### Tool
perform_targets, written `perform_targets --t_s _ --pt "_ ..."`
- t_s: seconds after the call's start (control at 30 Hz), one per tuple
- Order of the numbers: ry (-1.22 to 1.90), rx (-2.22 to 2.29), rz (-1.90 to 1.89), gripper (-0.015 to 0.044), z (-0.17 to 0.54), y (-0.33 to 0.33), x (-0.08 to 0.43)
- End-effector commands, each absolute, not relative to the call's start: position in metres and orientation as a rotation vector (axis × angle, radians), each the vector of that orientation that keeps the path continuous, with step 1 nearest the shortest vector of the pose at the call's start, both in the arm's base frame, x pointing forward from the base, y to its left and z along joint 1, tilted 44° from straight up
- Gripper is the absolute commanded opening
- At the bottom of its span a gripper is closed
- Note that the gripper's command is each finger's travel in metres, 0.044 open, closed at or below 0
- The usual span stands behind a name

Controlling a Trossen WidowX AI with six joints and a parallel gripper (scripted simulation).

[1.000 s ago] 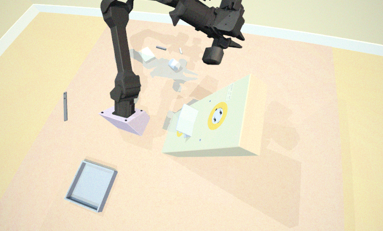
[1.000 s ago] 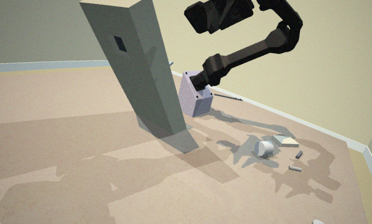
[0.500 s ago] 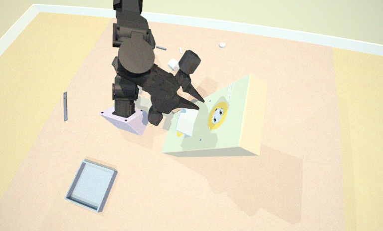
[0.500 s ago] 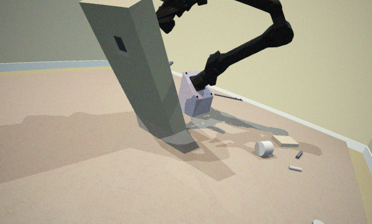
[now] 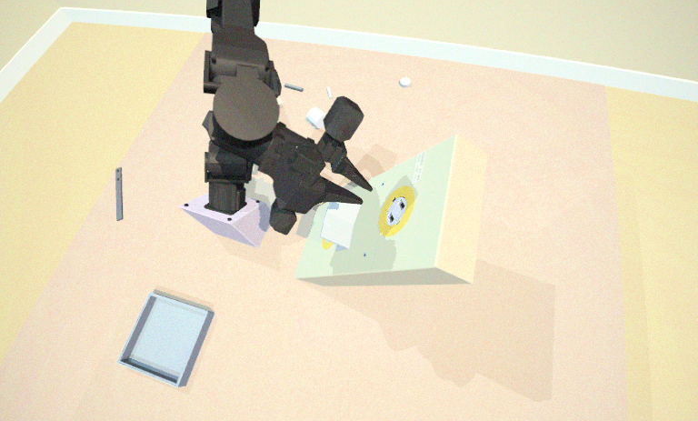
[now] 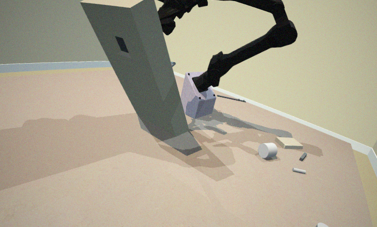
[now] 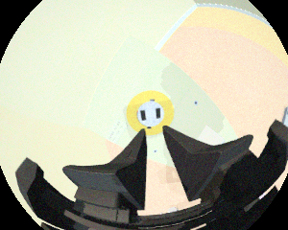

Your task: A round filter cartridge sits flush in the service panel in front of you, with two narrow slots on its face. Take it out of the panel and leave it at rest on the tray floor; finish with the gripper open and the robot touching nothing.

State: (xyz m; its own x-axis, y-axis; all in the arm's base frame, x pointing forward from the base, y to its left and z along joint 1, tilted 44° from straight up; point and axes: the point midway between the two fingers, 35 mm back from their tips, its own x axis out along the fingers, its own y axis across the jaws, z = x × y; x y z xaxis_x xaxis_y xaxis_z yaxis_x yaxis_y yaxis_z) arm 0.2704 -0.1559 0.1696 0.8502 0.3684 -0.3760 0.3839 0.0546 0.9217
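The round pale cartridge [image 5: 396, 211] [image 7: 151, 114] sits in the sloping green face of the service panel [image 5: 424, 231] [image 7: 134, 72], inside a yellow ring [image 5: 385, 228] [image 7: 168, 114]. Its two dark slots show. My gripper [image 5: 365, 195] [image 7: 154, 130] is slightly open and empty, with its pointed fingertips in front of the panel, short of the cartridge. In the wrist view the tips appear just below the cartridge face. The exterior view shows the panel's back [image 6: 124, 72], which hides the cartridge and fingertips. The blue-grey tray [image 5: 167, 334] is empty at the lower left.
A white raised plate [image 5: 339, 224] stands out from the panel's lower face. The lavender arm base [image 5: 244, 228] [image 6: 191, 102] is left of the panel. A white cylinder [image 5: 314, 117] [image 6: 268, 150], a pale block [image 6: 289, 142], a grey strip [image 5: 118, 193] and a white disc [image 5: 404, 81] lie about.
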Motion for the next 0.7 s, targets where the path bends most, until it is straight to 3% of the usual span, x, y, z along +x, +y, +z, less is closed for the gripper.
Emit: perform_targets --t_s 0.0,0.67 --pt "0.623 1.553 -0.019 0.0095 0.164 -0.153 0.276" --pt "0.618 1.553 -0.016 0.0095 0.154 -0.141 0.303"
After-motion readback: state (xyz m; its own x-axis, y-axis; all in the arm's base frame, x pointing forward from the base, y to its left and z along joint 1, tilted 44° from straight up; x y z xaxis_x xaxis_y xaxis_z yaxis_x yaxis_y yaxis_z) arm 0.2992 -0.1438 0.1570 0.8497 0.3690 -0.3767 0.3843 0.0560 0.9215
